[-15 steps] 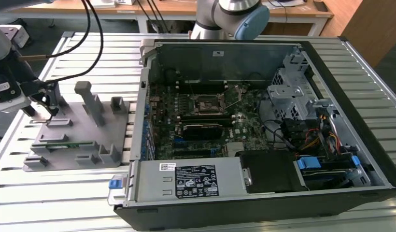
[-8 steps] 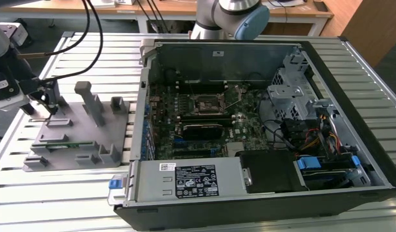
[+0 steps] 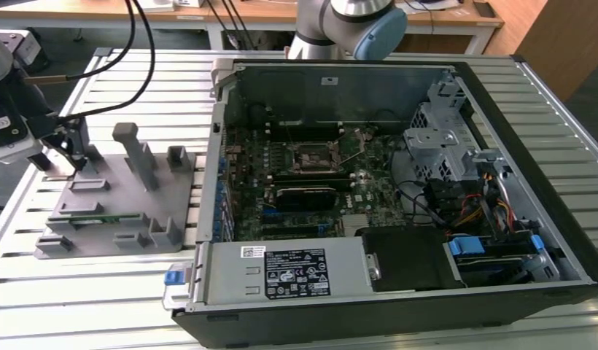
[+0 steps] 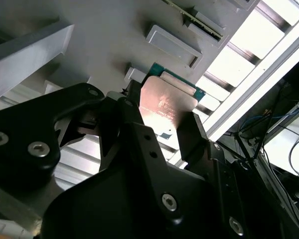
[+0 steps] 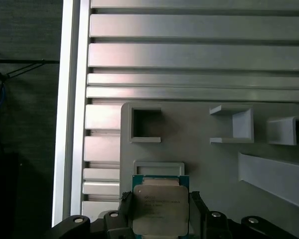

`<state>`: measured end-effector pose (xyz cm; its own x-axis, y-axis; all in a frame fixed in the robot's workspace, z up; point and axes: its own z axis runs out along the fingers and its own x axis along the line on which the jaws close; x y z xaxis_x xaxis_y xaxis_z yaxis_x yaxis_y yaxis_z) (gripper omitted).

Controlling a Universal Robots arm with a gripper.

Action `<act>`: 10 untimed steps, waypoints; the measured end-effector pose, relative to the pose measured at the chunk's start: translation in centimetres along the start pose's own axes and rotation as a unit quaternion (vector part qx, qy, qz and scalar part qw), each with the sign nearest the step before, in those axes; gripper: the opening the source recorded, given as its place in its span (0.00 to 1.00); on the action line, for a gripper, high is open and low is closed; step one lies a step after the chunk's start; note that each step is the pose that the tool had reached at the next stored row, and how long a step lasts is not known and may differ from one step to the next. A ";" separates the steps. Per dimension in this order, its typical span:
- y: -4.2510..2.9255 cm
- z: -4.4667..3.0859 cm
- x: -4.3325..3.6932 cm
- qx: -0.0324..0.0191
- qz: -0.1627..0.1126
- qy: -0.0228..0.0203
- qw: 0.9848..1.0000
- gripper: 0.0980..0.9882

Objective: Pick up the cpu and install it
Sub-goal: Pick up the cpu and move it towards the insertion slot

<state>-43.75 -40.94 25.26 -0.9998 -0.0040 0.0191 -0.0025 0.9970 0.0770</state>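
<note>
Silvery cpu (image 5: 159,211) — flat, metal face up — in gripper (image 5: 160,205)

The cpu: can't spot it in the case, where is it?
The cpu sits in the gripper in both wrist views, above the grey fixture plate at the exterior view's left.

One black metal computer case (image 3: 377,329), one grey plastic tray (image 3: 112,198) and one slatted aluminium bench (image 3: 85,292). One square silver-topped, green-rimmed cpu (image 5: 160,209) and one long green memory stick (image 3: 100,216).
</note>
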 end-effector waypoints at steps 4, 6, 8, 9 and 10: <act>0.02 -0.13 0.00 0.000 0.000 0.000 1.000 0.49; 0.04 -0.19 0.00 0.000 0.000 0.000 1.000 0.49; 0.06 -0.25 0.01 0.000 0.000 0.000 1.000 0.49; 0.07 -0.29 0.01 0.000 0.000 0.000 1.000 0.49; 0.09 -0.36 0.01 0.000 0.000 0.000 1.000 0.49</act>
<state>-43.75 -40.88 25.62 -0.9998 -0.0040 0.0194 -0.0025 0.9970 0.0768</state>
